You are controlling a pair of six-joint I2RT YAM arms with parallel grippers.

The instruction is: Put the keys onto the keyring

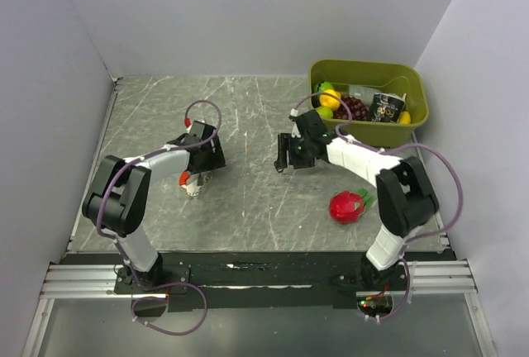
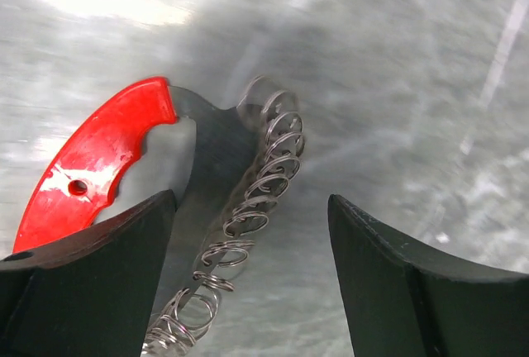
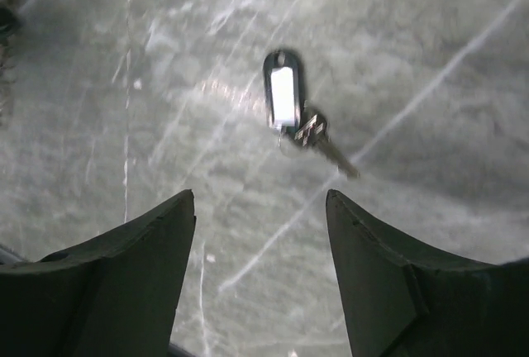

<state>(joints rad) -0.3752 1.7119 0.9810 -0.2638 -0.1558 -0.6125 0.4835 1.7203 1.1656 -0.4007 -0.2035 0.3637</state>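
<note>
Left fingers are spread wide astride the keyring, which lies flat on the tabletop, the red end passing under one finger; nothing is pinched. Right fingers are likewise spread, above the keys and clear of them. Both items are probably light, stiff, thin and apt to slide. The red end likely gives the thicker, surer hold; the keys, their tag's dark oval rim.
</note>
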